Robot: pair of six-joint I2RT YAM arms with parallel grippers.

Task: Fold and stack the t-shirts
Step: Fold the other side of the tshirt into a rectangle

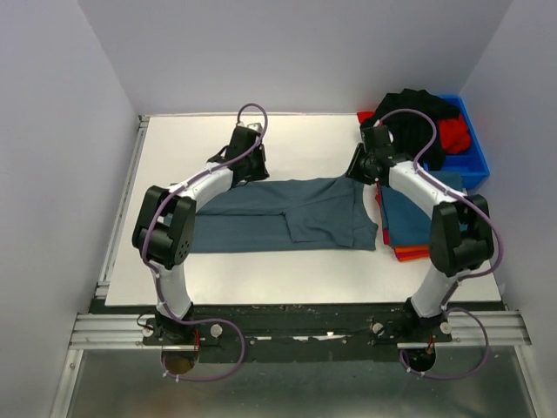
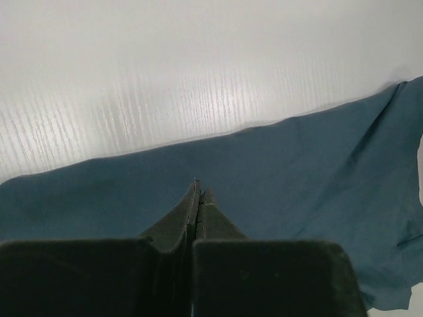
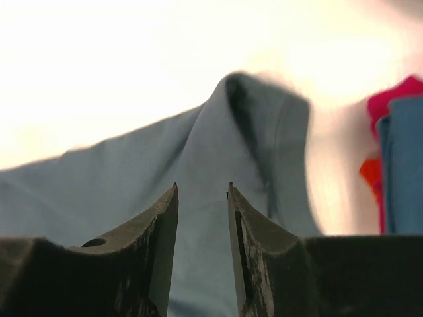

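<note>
A blue-grey t-shirt (image 1: pixel 287 218) lies partly folded across the middle of the white table (image 1: pixel 305 139). My left gripper (image 1: pixel 246 167) sits at the shirt's far edge on the left. In the left wrist view it (image 2: pixel 199 188) is shut just above the flat cloth (image 2: pixel 297 172), with no fabric visibly pinched. My right gripper (image 1: pixel 360 167) is at the shirt's far right corner. In the right wrist view it (image 3: pixel 203 188) is open and empty over the cloth (image 3: pixel 198 139), near a raised fold. A stack of folded shirts (image 1: pixel 405 228), blue on top of orange and red, lies to the right.
A blue bin (image 1: pixel 474 161) at the back right holds black clothes (image 1: pixel 418 113) and red clothes (image 1: pixel 452 132). The stack's edge shows in the right wrist view (image 3: pixel 403 165). White walls close in the table on three sides.
</note>
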